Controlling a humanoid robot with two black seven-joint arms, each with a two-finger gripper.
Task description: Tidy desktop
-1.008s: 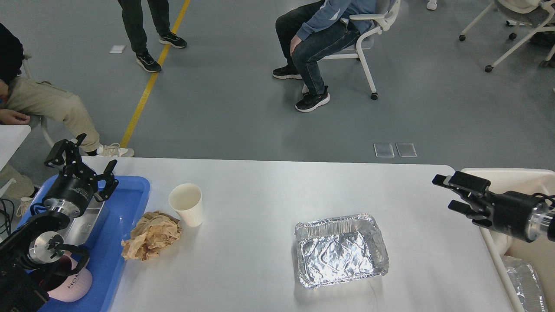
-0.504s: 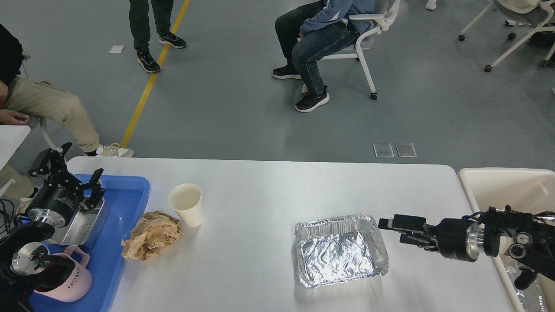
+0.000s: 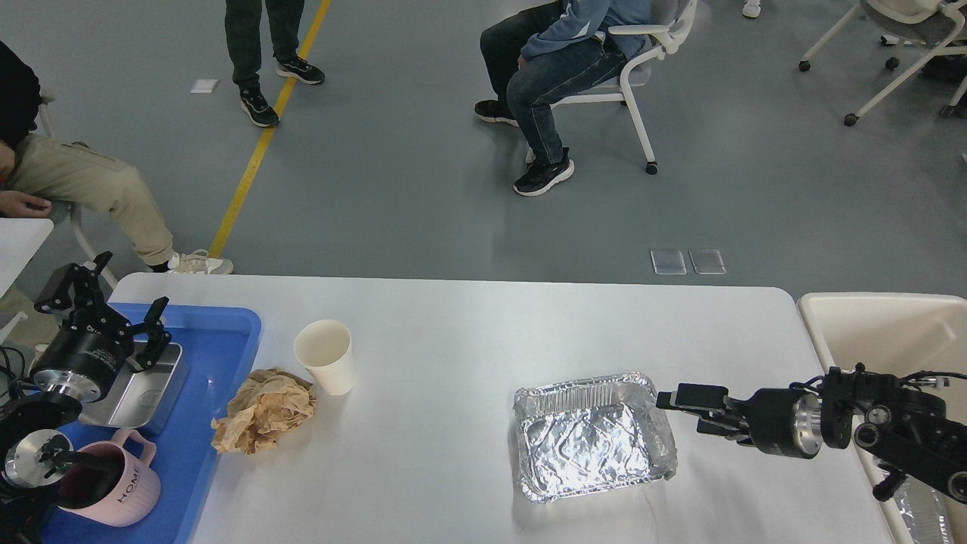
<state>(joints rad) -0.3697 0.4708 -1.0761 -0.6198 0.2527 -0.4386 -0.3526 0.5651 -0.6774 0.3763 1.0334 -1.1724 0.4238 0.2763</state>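
The desktop (image 3: 453, 340) fills the lower middle of the frame, a white top with rounded corners. On it, lower right of centre, lies one crinkled foil tray (image 3: 593, 436), and the right gripper (image 3: 684, 408) sits at the tray's right rim, fingers fully parted with nothing in them – whether a pad touches the foil cannot be told. The likely step is grasping that rim, so the robot should pinch the rolled edge squarely and gently, since thin foil will probably buckle under a hard or skewed squeeze. Toward the left stand one paper cup (image 3: 325, 355) and, just beside it, one crumpled brown paper wad (image 3: 264, 410). At the lower left, one blue tray (image 3: 215, 393) carries one steel container (image 3: 143, 387) and one pink mug (image 3: 113, 487) – the left gripper (image 3: 98, 302) hangs above it, spread wide and empty. One cream bin (image 3: 884, 317) sits at the right edge.
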